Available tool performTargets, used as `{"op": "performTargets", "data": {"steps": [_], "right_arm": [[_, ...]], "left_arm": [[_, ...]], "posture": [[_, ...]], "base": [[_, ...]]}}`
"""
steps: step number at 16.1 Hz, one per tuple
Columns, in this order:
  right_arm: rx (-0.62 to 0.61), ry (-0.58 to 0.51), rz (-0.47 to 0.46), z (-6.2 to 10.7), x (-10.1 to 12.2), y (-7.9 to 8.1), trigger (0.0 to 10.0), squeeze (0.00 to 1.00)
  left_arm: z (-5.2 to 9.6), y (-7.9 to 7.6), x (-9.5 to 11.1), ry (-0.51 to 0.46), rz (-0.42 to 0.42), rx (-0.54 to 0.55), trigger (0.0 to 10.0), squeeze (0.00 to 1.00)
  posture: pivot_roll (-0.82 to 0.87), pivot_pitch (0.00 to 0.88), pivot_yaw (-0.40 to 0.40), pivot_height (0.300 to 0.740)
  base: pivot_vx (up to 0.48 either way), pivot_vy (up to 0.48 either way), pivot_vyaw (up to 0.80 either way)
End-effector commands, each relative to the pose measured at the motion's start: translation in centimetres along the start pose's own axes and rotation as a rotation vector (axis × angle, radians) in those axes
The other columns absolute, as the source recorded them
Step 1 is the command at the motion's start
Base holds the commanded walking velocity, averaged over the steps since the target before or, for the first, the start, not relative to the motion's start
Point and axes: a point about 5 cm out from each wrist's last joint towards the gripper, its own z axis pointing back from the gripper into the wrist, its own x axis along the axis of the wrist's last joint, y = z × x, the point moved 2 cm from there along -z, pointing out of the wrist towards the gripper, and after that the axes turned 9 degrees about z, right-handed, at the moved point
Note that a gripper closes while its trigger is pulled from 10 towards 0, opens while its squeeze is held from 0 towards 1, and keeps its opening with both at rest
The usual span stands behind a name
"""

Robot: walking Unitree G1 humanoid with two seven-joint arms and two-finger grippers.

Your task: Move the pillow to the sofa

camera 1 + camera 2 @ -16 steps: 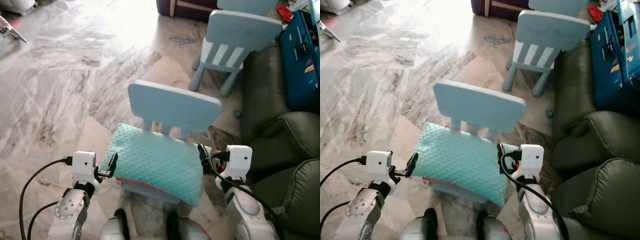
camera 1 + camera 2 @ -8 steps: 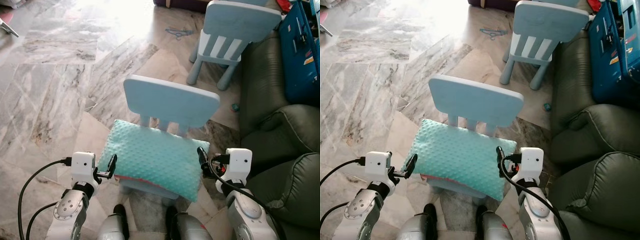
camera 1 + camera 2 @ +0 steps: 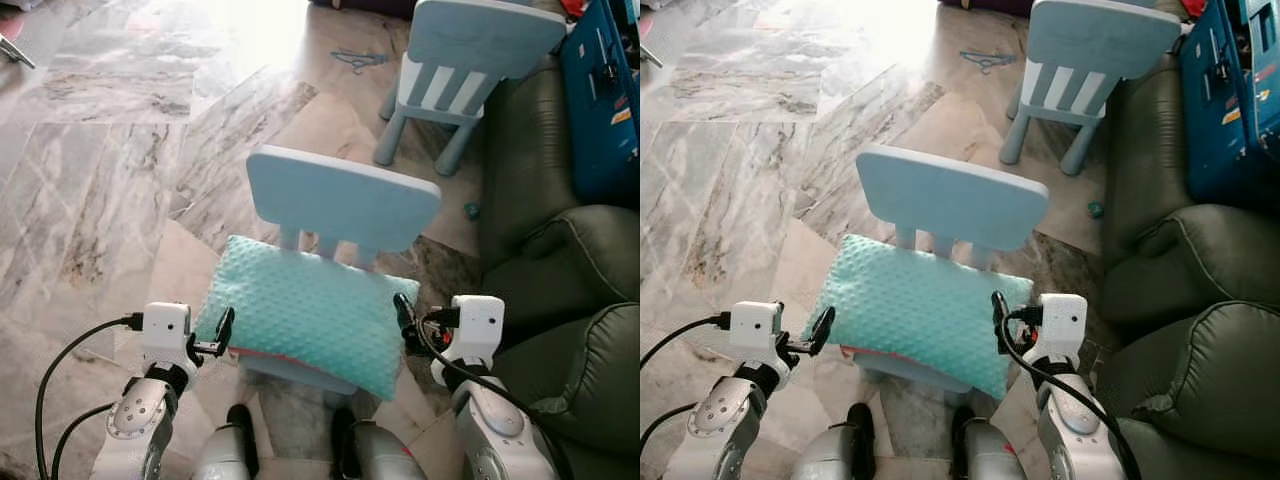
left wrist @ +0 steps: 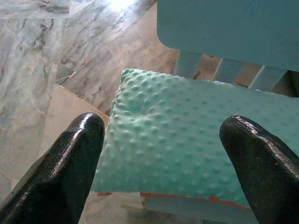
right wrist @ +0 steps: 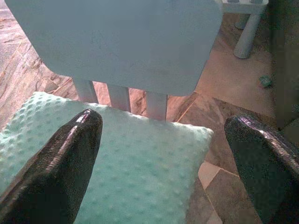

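Observation:
A mint-green bumpy pillow (image 3: pixel 305 315) lies flat on the seat of a small light-blue child's chair (image 3: pixel 345 200) right in front of me. My left gripper (image 3: pixel 222 330) sits at the pillow's left edge and is open; in the left wrist view the pillow (image 4: pixel 187 135) spans the gap between the black fingers (image 4: pixel 70 158). At the pillow's right edge my right gripper (image 3: pixel 402 320) is also open, with the pillow's corner (image 5: pixel 149 154) showing between its fingers (image 5: pixel 60 163). The dark green sofa (image 3: pixel 570 290) stands to my right.
A second light-blue chair (image 3: pixel 470 60) stands farther back, near the sofa's end. A blue crate (image 3: pixel 600 110) rests on the sofa at the far right. A small green ball (image 3: pixel 470 210) lies on the floor. Marble floor (image 3: pixel 100 180) stretches to the left.
The whole picture has shifted slightly as the camera moved. Both grippers keep their places at the pillow's two edges, and the pillow stays on the chair.

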Motion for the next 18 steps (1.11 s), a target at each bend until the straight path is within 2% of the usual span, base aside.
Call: {"op": "performTargets", "data": {"steps": [1,12,18], "right_arm": [[0.003,0.016,-0.006,0.4,-0.32,0.03,10.0,0.0],[0.005,0.015,-0.012,0.41,-0.25,0.21,10.0,0.0],[0.004,0.016,-0.012,0.33,-0.23,0.2,10.0,0.0]], "left_arm": [[0.53,0.19,-0.68,0.031,-0.002,0.007,10.0,0.0],[0.51,-0.02,-0.69,0.033,-0.003,0.0,10.0,0.0],[0.58,0.33,-0.62,0.03,0.0,0.033,10.0,0.0]], "posture": [[-0.08,0.338,-0.04,0.69],[-0.08,0.34,-0.038,0.565],[-0.08,0.337,-0.04,0.56]], "base": [[0.0,0.0,0.0],[0.0,0.0,0.0],[0.0,0.0,0.0]]}}
